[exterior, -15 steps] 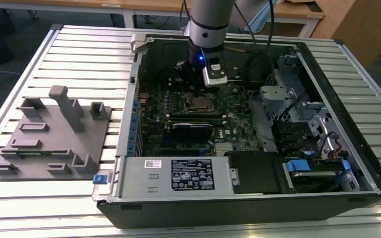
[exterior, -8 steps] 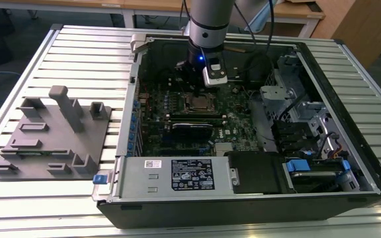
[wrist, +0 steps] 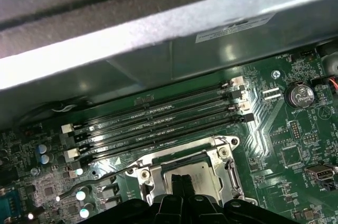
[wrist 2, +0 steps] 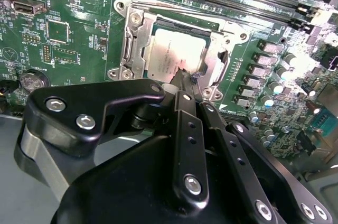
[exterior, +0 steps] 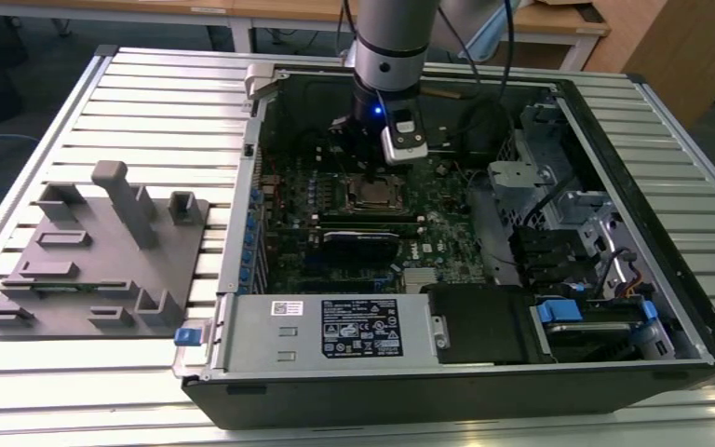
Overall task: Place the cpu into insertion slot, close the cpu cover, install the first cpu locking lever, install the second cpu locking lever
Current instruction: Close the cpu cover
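**Over the insertion slot: fingers drawn together at the chip's edge**

Inside the open computer case (exterior: 655, 186), the gripper (wrist 2: 186, 78) hangs directly above the insertion slot (wrist 2: 158, 12). Its two black fingers (wrist 2: 186, 123) are closed almost tip to tip. I can make out nothing pinched between them. The tips reach the near edge of the cpu (wrist 2: 171, 55), which lies flat and square within the slot.

The cpu cover (wrist 2: 133, 44) appears to be down, its thin silvery frame running along the slot's sides with the chip showing through the window. In the first wrist view a thin wire lever (wrist: 100, 180) runs out from one corner of the slot. Whether it is latched cannot be judged. Long black memory slots (wrist: 158, 113) lie just beyond the slot on the green motherboard (wrist 2: 63, 2).

The cpu is likely light, stiff and thin, with a smooth metal top that gives little friction. Its underside and the slot's contacts are probably delicate. It is best held by two opposite edges and kept level. The cover is thin sheet metal, best pressed on its frame, not on the chip.
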You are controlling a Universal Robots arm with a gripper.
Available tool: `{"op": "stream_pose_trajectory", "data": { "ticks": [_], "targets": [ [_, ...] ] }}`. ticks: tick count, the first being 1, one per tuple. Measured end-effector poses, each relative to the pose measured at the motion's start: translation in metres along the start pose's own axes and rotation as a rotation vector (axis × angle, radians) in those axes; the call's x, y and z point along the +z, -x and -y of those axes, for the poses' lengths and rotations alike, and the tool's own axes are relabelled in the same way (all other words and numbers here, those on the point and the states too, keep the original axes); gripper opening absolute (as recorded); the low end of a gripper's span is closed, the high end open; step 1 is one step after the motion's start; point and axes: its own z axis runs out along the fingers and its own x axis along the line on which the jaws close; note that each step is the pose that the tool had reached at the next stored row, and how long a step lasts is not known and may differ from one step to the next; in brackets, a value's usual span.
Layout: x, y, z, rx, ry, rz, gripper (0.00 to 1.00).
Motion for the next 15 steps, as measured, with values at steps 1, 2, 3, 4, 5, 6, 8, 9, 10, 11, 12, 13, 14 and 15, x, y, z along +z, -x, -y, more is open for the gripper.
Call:
{"op": "stream_pose_trajectory", "data": {
  "ticks": [1, 2, 3, 4, 5, 6, 8, 9, 10, 11, 12, 13, 14, 15],
  "targets": [
    [0.0001, 0.0000, 0.0001, -0.001, 0.0003, 0.0006, 0.10],
    [0.0004, 0.0001, 0.0002, -0.003, 0.0009, 0.0017, 0.10],
    [0.0006, 0.0001, 0.0006, -0.006, 0.0012, 0.0031, 0.10],
    [0.0009, 0.0002, 0.0009, -0.010, 0.0017, 0.0048, 0.10],
    [0.0011, 0.0003, 0.0012, -0.014, 0.0022, 0.0063, 0.10],
    [0.0014, 0.0004, 0.0015, -0.019, 0.0026, 0.0077, 0.10],
    [0.0019, 0.0006, 0.0021, -0.030, 0.0031, 0.0097, 0.10],
    [0.0022, 0.0007, 0.0025, -0.035, 0.0033, 0.0102, 0.10],
    [0.0024, 0.0009, 0.0031, -0.040, 0.0034, 0.0105, 0.10],
    [0.0026, 0.0011, 0.0038, -0.044, 0.0035, 0.0107, 0.10],
    [0.0028, 0.0013, 0.0045, -0.048, 0.0036, 0.0107, 0.10],
    [0.0028, 0.0015, 0.0053, -0.052, 0.0036, 0.0106, 0.10],
    [0.0029, 0.0017, 0.0060, -0.056, 0.0036, 0.0105, 0.10],
    [0.0029, 0.0019, 0.0067, -0.061, 0.0035, 0.0103, 0.10]
  ]
}}
